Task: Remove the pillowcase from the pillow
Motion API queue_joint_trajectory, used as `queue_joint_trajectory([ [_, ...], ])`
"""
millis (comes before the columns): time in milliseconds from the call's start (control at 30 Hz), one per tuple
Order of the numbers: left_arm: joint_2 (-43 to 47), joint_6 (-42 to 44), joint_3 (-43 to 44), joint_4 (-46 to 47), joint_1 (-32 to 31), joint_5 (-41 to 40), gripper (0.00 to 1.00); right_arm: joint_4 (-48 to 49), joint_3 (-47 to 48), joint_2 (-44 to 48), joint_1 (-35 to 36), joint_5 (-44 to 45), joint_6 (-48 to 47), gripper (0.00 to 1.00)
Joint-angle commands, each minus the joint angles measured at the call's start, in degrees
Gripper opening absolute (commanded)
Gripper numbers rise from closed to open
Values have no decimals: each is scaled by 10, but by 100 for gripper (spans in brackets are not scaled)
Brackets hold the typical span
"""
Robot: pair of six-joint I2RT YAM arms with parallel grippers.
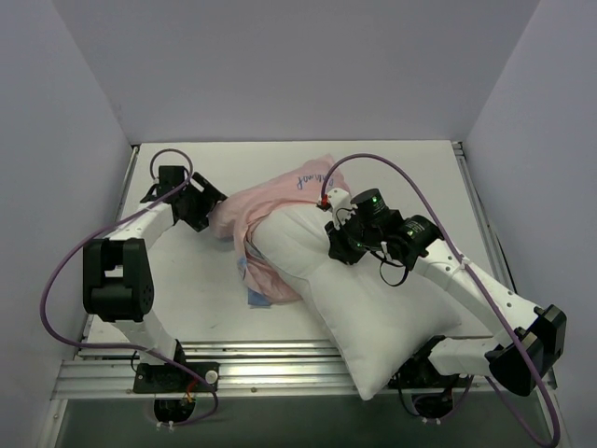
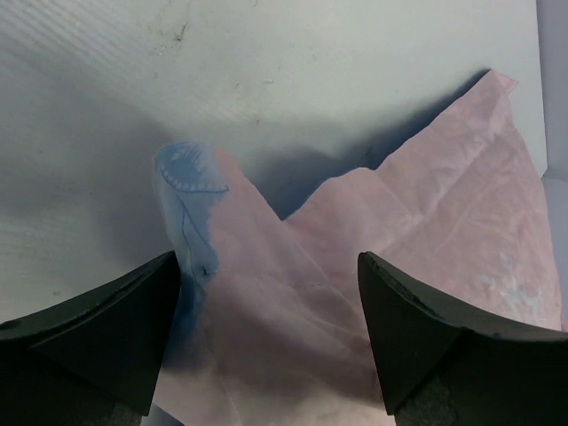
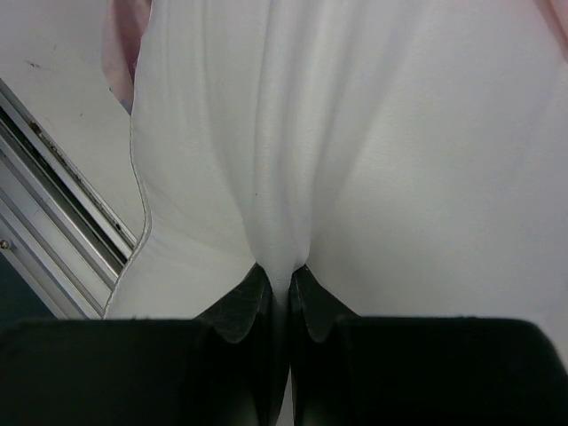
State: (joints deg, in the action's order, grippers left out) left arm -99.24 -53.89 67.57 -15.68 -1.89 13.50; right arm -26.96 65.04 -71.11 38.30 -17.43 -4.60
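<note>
The pillow (image 1: 373, 308) lies slantwise on the white tabletop (image 1: 187, 280), its near corner hanging past the aluminium rails (image 1: 261, 359) at the near edge. The pillowcase (image 1: 280, 201) is bunched around the pillow's far left end, turned so that mostly its pale pink inside shows. A strip of its blue outside peeks out along the pillow's left flank. Most of the pillow's white body is already bare, and only the far end sits inside the cover. The right hand (image 1: 338, 245) is on top of the pillow near the pillowcase's rim, closed and pinching a raised fold of the pillow's white fabric between its two black fingers (image 3: 240, 311). Creases in the fabric run up from that pinch. The left hand (image 1: 207, 210) is off the pillow's far left end, at the outer edge of the crumpled pillowcase, with its jaws spread wide and nothing clamped between them. In its own wrist view pink cloth lies between the fingers, and a blue printed corner stands up just beside one of them. Whether the fingertips actually touch the cloth is hard to tell from this angle.
</note>
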Motion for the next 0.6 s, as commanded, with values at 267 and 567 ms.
queue_joint_trajectory([
  [267, 3, -6, 6, -36, -1, -23, 12, 5, 2, -7, -3, 24, -5, 0],
  [567, -5, 32, 107, -84, 58, -99, 2, -16, -12, 27, -12, 95, 19, 0],
])
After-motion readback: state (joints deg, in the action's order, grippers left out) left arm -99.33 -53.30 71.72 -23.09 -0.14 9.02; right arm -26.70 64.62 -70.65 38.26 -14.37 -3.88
